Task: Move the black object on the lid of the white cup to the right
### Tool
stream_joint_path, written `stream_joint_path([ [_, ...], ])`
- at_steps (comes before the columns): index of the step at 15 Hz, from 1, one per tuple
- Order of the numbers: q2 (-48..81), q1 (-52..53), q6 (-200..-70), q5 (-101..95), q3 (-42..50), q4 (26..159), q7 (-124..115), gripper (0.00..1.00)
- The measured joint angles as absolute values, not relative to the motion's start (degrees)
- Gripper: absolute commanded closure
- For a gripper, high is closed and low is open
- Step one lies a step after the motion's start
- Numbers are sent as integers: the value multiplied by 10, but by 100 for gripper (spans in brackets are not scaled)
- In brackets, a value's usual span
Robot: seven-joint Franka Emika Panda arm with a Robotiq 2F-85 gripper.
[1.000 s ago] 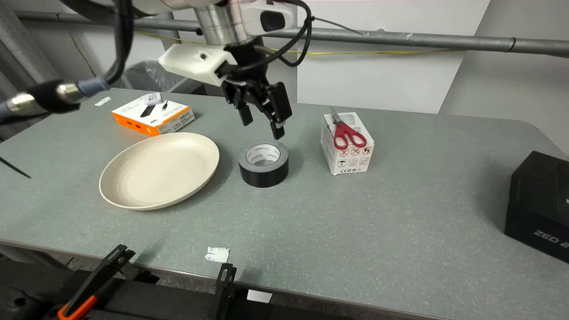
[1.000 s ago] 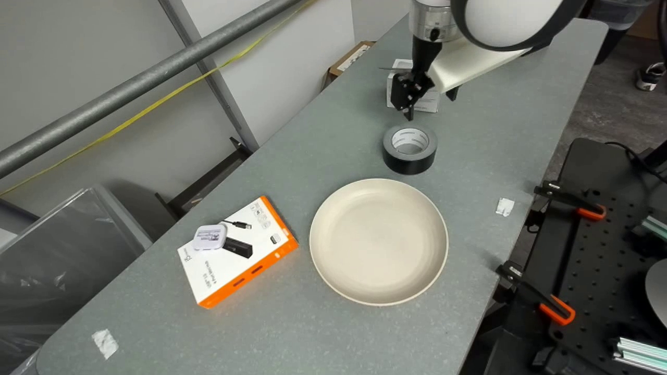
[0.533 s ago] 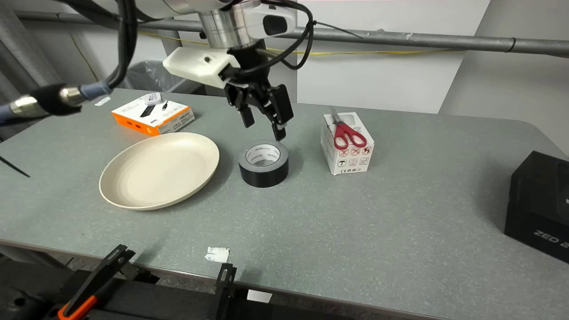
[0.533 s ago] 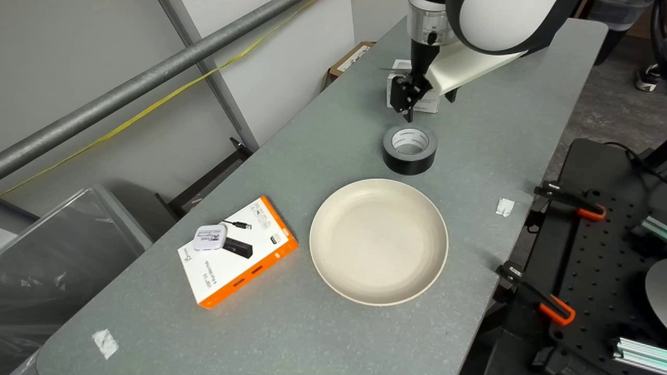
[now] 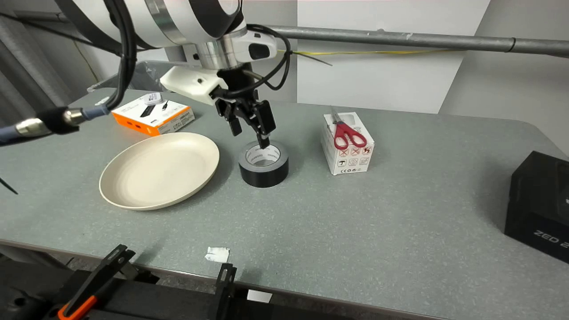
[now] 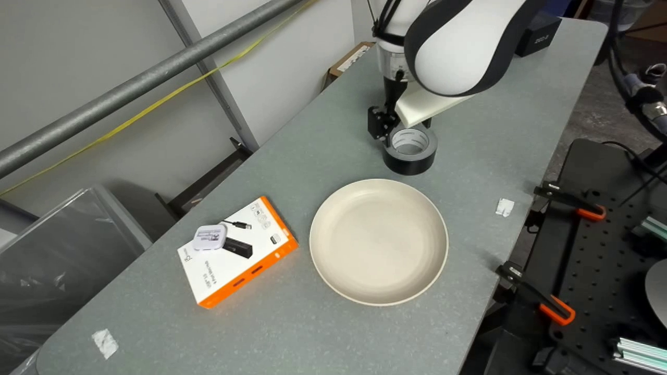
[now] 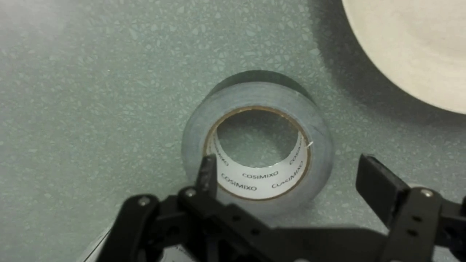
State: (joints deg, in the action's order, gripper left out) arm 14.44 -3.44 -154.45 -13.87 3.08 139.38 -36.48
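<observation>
The black roll of tape point(image 5: 264, 177) lies flat on the grey table, hollow centre up. It also shows in an exterior view point(image 6: 410, 165) and in the wrist view point(image 7: 259, 183). My gripper point(image 5: 250, 136) is open and empty, low over the far side of the roll. In the wrist view the gripper point(image 7: 287, 162) has its left finger point(image 7: 208, 171) over the ring's near left part. Its right finger point(image 7: 378, 182) stands over the table right of the roll. Whether a finger touches the tape cannot be told. No white cup or lid shows.
A cream plate point(image 5: 160, 171) lies beside the roll. Red scissors point(image 5: 349, 134) lie on a white box point(image 5: 349, 162). A flat orange and white box point(image 6: 237, 255) bears a small white case point(image 6: 209, 237). A large black box point(image 5: 538, 204) stands farther off. Clamps point(image 6: 560, 198) sit at the table edge.
The arm has come down and moved toward the plate's side, so the open gripper is closer to the tape roll. The roll and the other things have not moved.
</observation>
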Motion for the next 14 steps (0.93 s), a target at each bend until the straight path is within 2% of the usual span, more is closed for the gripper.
stream_joint_path([
  [2, 180, -13, -1548, -139, 45, 1371, -378, 0],
  [3, 196, -3, -1549, -139, 54, 1360, -384, 6],
  [4, 213, 7, -1550, -139, 62, 1350, -388, 26],
  [7, 257, 24, -1561, -126, 75, 1323, -389, 51],
  [12, 283, 36, -1590, -90, 82, 1307, -381, 90],
  [13, 282, 37, -1590, -81, 81, 1306, -377, 96],
  [14, 280, 37, -1590, -73, 79, 1306, -371, 96],
])
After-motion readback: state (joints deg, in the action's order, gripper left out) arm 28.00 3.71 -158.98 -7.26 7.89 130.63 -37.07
